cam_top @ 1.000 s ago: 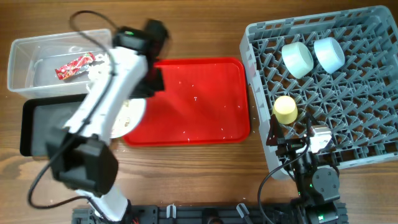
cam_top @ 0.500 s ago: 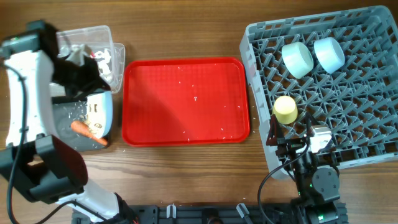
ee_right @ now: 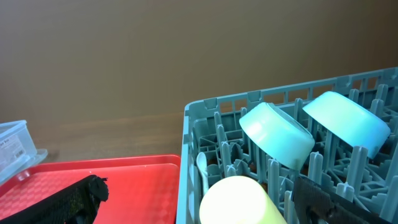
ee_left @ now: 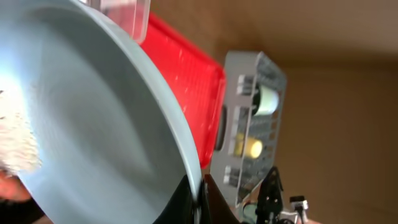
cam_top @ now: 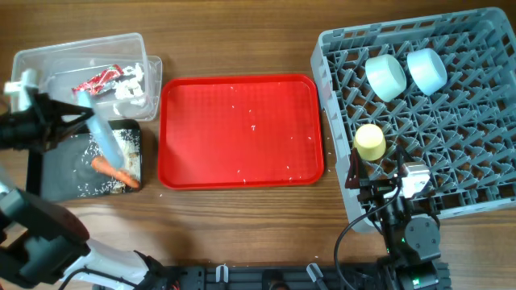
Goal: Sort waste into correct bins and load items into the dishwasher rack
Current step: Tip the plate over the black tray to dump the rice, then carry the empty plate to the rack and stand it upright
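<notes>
Where the counter (cam_top: 242,221) meets its near edge, at about 5 o'clock, the right pincer (cam_top: 376,179) sits with its jaws apart, holding nothing, just at the near rim of the grey rack (cam_top: 484,201). Over at 8 o'clock lies the black tray (cam_top: 48,173), with an orange carrot piece (cam_top: 113,171) at its right end and pale food scraps (cam_top: 81,192) scattered at that end and along its far side. Above that tray the left pincer (ee_left: 198,196) is clamped on the rim of the light-blue plate (cam_top: 101,133), which is tipped steeply on edge over the tray.

At the centre lies the flat red tray (cam_top: 242,129), dotted with a few white specks. Toward 3 o'clock, inside the rack, a yellow cup (cam_top: 371,142) rests near the left wall, and a white spoon (ee_right: 200,167) stands among the pegs just beyond it. Farther in, at 2 o'clock, a mint-green bowl (cam_top: 385,76) and a light-blue bowl (cam_top: 426,70) lean side by side.

At 10 o'clock, the clear tub (cam_top: 32,68) holds a red wrapper (cam_top: 98,79) and a crumpled white tissue (cam_top: 129,87).
</notes>
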`<state>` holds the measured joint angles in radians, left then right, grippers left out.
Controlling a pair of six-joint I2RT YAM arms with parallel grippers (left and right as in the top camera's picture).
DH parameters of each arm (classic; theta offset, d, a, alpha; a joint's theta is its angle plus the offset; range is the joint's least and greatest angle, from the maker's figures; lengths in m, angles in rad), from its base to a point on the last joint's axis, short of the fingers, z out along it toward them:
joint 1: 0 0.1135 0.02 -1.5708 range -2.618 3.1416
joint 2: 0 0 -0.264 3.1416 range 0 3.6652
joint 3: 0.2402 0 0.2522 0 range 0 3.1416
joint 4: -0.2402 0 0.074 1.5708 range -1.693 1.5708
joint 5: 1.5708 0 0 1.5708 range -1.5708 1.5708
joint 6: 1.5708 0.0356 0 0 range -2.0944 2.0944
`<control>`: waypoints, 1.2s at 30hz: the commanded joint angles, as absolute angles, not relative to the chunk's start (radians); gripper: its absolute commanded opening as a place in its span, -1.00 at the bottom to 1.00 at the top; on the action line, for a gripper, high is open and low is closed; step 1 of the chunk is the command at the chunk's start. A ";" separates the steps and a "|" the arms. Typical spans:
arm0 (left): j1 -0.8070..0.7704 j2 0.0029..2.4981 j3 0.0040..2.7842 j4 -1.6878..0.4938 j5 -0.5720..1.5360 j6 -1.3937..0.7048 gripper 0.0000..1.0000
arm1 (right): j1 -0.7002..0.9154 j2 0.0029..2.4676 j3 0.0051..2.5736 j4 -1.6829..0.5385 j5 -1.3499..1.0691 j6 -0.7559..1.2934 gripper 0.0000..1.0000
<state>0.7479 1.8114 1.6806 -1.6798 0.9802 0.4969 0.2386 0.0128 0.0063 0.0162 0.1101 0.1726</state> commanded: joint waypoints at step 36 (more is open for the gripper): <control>-0.252 1.698 1.349 0.145 1.007 -0.720 -0.92 | 0.234 0.010 0.005 0.020 0.111 0.186 1.00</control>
<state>-0.1970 1.7016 1.3361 -0.0246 1.2961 -0.2718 0.2386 0.0158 0.0063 0.0158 0.1101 0.1761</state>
